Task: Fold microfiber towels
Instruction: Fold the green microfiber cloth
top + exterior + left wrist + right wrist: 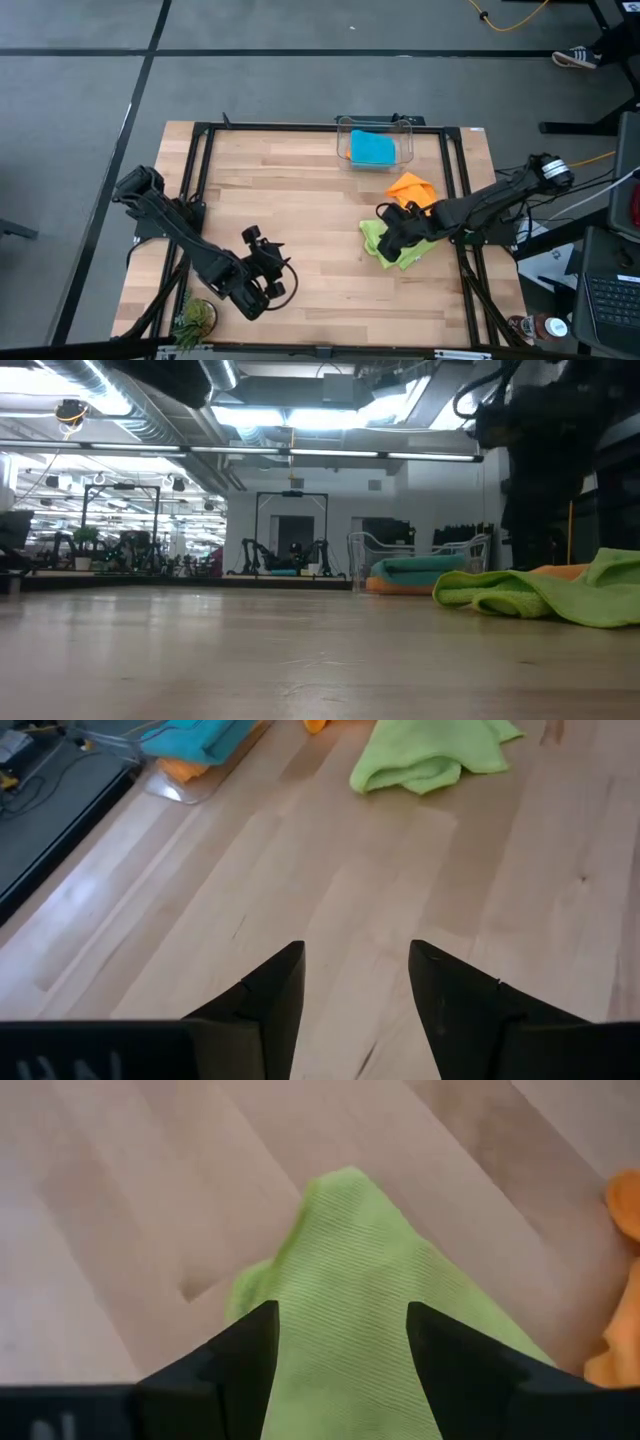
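Now right gripper (340, 1370) hovering over green towel (392, 245) with fingers spread, gripping nothing, orange towel (411, 187) lying just beside, teal towel (372, 149) sitting in bin (406, 125), left gripper (355, 1005) waiting wide over bare desk (300, 200).

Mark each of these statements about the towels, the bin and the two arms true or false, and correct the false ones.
1. The teal-blue towel lies in the clear plastic bin. True.
2. The lime green towel lies flat and neatly folded. False: it is crumpled on the table.
3. The right gripper is over the lime green towel with its jaws open. True.
4. The left gripper holds an orange towel. False: its jaws are open and empty over bare wood.
5. A loose orange towel lies beside the lime green one. True.
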Action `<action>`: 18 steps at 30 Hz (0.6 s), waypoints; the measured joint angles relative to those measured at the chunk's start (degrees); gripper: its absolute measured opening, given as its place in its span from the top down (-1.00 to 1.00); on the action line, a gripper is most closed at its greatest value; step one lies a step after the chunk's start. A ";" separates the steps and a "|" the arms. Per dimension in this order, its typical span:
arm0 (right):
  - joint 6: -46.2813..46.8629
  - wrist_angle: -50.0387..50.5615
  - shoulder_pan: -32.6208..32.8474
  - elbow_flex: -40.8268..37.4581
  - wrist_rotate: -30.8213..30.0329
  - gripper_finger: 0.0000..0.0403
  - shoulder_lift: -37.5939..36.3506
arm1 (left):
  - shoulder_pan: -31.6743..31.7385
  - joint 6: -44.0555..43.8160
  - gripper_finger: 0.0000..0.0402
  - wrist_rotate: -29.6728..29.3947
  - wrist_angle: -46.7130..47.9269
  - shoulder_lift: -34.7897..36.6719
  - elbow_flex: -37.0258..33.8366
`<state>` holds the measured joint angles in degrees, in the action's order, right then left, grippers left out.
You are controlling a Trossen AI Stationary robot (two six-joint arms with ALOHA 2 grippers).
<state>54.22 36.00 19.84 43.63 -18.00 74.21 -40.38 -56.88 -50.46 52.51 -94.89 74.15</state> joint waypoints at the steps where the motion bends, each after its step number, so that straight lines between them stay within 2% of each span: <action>1: 0.89 0.01 0.35 0.07 -0.32 -0.10 0.94 | 0.14 0.04 0.14 -0.14 -0.24 -0.48 0.00; 11: 2.24 -0.44 0.42 0.09 -0.27 -0.10 8.83 | 3.09 0.17 0.14 0.55 -0.59 -2.03 0.02; 18: -1.21 -1.74 0.44 0.12 1.34 -0.10 9.53 | 5.24 0.46 0.14 0.59 -0.74 -2.01 0.02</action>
<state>53.01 34.27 20.27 43.75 -16.66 83.75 -35.14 -56.42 -49.87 51.77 -96.90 74.17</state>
